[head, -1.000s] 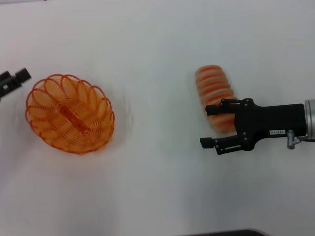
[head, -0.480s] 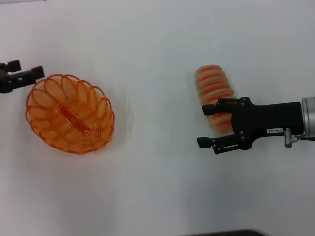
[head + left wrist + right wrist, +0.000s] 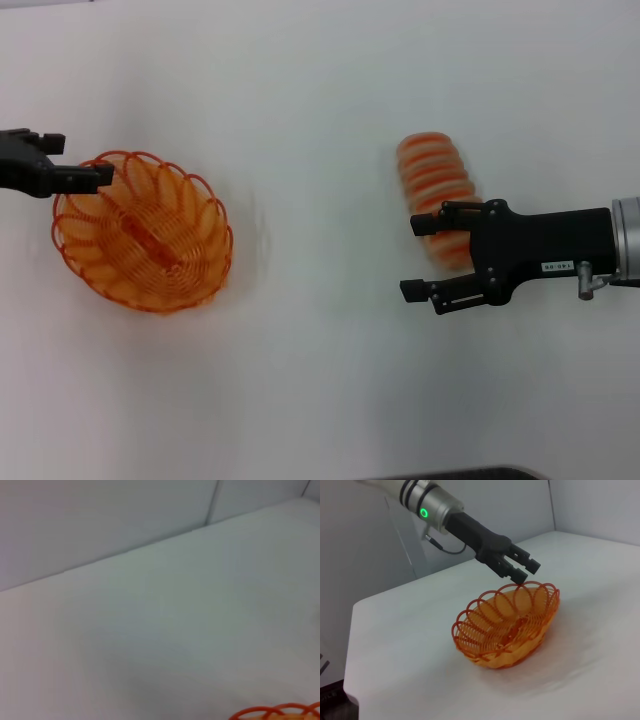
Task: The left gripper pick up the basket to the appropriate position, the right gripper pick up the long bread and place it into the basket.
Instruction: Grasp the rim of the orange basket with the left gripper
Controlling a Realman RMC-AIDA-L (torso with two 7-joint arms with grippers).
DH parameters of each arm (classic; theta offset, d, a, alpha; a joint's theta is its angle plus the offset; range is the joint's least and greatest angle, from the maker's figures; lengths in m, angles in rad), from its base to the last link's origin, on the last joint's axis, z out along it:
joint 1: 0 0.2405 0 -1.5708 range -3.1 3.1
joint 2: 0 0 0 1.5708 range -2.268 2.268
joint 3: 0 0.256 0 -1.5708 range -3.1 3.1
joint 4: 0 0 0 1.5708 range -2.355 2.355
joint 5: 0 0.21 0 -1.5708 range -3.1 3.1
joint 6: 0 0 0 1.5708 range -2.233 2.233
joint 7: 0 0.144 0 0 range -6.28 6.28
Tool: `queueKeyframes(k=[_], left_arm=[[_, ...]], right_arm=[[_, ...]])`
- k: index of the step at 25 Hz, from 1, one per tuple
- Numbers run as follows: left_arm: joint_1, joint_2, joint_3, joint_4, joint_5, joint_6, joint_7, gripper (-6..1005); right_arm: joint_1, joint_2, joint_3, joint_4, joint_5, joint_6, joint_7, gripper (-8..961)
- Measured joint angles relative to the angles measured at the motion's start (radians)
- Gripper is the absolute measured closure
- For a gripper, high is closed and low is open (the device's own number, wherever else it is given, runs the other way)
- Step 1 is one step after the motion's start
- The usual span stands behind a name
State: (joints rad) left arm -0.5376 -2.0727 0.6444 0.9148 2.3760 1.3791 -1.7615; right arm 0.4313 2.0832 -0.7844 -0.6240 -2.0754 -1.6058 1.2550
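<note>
The basket (image 3: 142, 232) sits on the white table (image 3: 320, 380), not yet gripped. The left gripper (image 3: 100, 175) hangs over its far-left rim; I judge it should straddle one wire loop before closing. Whether its fingers are open I cannot tell.

Well right of the basket, the right gripper (image 3: 420, 258), spread open, partly covers the long bread (image 3: 432, 180).

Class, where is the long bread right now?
In the head view the long bread lies on the table's right side, partly under the right end effector, far from the basket.
</note>
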Motion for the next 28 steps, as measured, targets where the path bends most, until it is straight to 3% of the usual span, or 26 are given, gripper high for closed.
queueKeyframes(k=[5, 13, 19, 28], left_arm=[[-0.041, -0.005, 0.020, 0.030, 0.087, -0.005, -0.022, 123], [-0.099, 0.001, 0.145, 0.074, 0.226, 0.020, -0.106, 126], [-0.136, 0.001, 0.160, 0.076, 0.292, 0.025, -0.136, 125], [-0.158, -0.019, 0.173, 0.046, 0.359, -0.027, -0.144, 125]], right_arm=[[0.004, 0.000, -0.001, 0.000, 0.001, 0.000, 0.000, 16], [0.014, -0.001, 0.003, 0.000, 0.001, 0.000, 0.001, 18], [0.016, -0.002, 0.004, 0.000, 0.002, 0.002, 0.001, 18], [0.017, -0.002, 0.007, 0.000, 0.004, 0.005, 0.001, 20]])
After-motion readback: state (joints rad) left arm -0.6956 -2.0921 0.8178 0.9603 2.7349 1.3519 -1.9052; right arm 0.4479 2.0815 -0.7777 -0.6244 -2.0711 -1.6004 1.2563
